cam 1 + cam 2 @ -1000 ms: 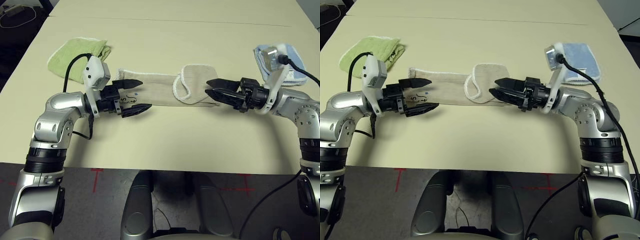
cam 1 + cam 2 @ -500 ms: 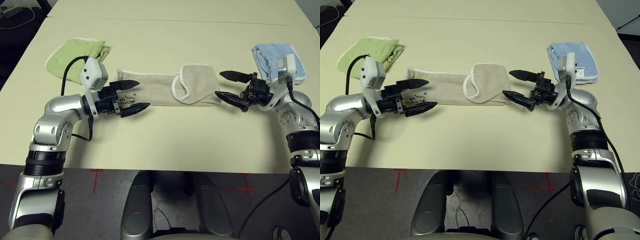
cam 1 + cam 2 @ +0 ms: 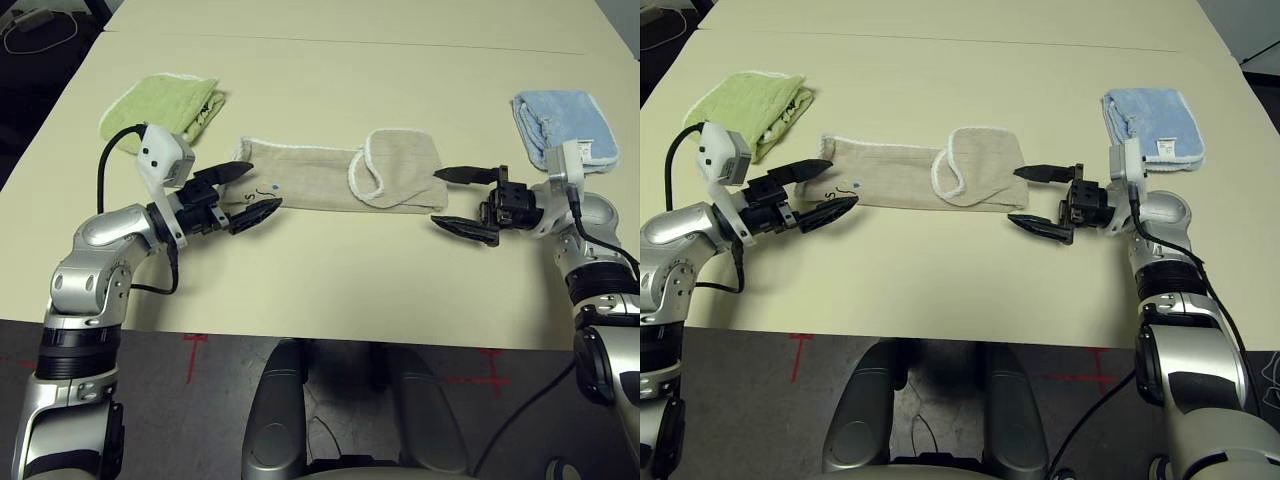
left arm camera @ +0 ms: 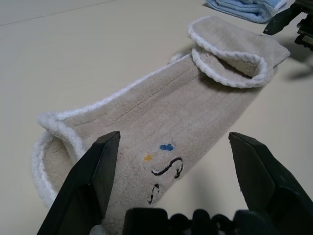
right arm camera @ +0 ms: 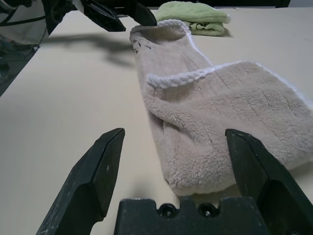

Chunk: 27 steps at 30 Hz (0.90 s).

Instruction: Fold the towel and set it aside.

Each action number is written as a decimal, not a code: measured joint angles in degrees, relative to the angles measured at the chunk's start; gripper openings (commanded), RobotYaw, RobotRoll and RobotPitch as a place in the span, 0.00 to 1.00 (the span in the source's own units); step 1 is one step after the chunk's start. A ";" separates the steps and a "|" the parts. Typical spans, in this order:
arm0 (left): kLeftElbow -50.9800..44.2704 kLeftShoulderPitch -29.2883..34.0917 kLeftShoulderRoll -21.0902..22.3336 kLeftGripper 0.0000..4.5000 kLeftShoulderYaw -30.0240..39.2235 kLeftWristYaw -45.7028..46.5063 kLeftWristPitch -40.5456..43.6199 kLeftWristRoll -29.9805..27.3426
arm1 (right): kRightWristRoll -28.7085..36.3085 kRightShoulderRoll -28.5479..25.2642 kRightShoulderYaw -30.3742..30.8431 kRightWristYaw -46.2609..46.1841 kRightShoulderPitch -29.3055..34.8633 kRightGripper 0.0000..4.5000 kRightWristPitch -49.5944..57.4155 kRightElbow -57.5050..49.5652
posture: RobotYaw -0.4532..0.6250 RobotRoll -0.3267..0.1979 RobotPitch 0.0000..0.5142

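While it lies flat in the middle of the frame, the towel [image 3: 335, 180] is a long tan strip on the table [image 3: 330, 280]. Its right end is folded back over itself, so a white edge curls there in a loop. Small dark marks and a blue dot show near its left end.

At the left end, the left gripper [image 3: 247, 192] is spread wide and holds nothing. One black finger sits over the towel's corner and the other is just beside its near edge. From the head view it is hard to tell if they touch the cloth. In the left wrist view the two fingers [image 4: 88, 181] stand far apart with the towel end between them.

At the right end, the right gripper [image 3: 465, 200] is also spread wide and empty. Its tips are just off the towel's folded end, not touching it. In the right wrist view the towel lies between its fingers [image 5: 93, 176], a little way ahead.

A green towel [image 3: 165, 103] lies folded at the upper left of the frame. A blue towel [image 3: 560, 125] lies folded at the upper right, with its near edge partly hidden behind the right wrist.
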 measured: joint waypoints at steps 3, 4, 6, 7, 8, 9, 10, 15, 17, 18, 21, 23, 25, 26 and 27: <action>0.00 -0.02 0.35 1.00 0.02 -0.01 0.01 -0.01 | 0.36 -2.13 -0.04 0.04 -0.03 1.00 1.16 -0.02 | 0.53 0.62 0.53; 0.01 -0.06 0.45 1.00 0.02 -0.03 0.02 -0.02 | 0.82 -2.78 -0.05 0.05 0.07 1.00 2.14 -0.26 | 0.53 0.62 0.53; 0.04 -0.18 0.53 1.00 0.02 -0.08 0.02 -0.02 | 1.63 -3.58 -0.20 0.09 0.50 1.00 3.99 -0.86 | 0.52 0.62 0.53; 0.09 -0.19 0.58 1.00 0.02 -0.14 0.02 -0.02 | 2.08 -3.78 -0.30 0.11 0.75 1.00 5.22 -1.43 | 0.52 0.62 0.53; 0.20 -0.23 0.62 1.00 0.02 -0.18 0.01 -0.02 | 2.36 -3.93 -0.36 0.11 0.91 1.00 6.33 -2.00 | 0.52 0.62 0.53; 0.44 -0.30 0.64 1.00 0.02 -0.21 0.01 -0.02 | 2.72 -3.99 -0.43 0.12 1.01 1.00 7.23 -2.71 | 0.52 0.62 0.53; 0.70 -0.39 0.64 1.00 0.02 -0.25 0.01 -0.02 | 2.88 -4.04 -0.56 0.12 1.03 1.00 7.87 -3.18 | 0.52 0.62 0.53; 1.58 -0.39 0.43 1.00 0.25 0.35 0.30 -0.32 | 3.06 -4.03 -2.22 -0.08 1.54 1.00 8.70 -5.08 | 0.51 0.62 0.53; 1.58 -0.25 0.44 1.00 0.86 1.53 0.62 -0.34 | 3.05 -3.96 -2.31 -0.07 2.04 1.00 8.70 -5.57 | 0.51 0.62 0.53; 1.58 -0.24 0.45 1.00 1.56 2.37 1.21 -0.42 | 2.98 -3.89 -2.31 -0.06 2.42 1.00 8.70 -5.89 | 0.51 0.62 0.53; 1.30 -0.36 1.08 1.00 4.04 4.65 5.66 -2.35 | 2.82 -3.79 -2.31 -0.07 2.93 1.00 8.77 -6.48 | 0.52 0.62 0.53; 0.71 -1.01 1.90 1.00 6.00 6.07 10.36 -4.87 | 2.78 -3.73 -2.30 -0.08 2.93 1.00 8.80 -6.79 | 0.52 0.62 0.53; -0.46 -2.01 2.86 1.00 8.08 7.13 14.45 -7.48 | 2.70 -3.37 -2.30 -0.09 2.93 1.00 8.80 -6.85 | 0.53 0.62 0.53; -1.05 -2.62 2.87 1.00 9.23 7.78 16.20 -9.07 | 2.64 -3.18 -2.28 -0.09 2.93 1.00 8.80 -6.85 | 0.53 0.62 0.53; -1.30 -3.36 2.84 1.00 10.25 8.49 17.92 -10.65 | 2.58 -3.04 -2.27 -0.08 2.93 1.00 8.80 -6.86 | 0.53 0.62 0.53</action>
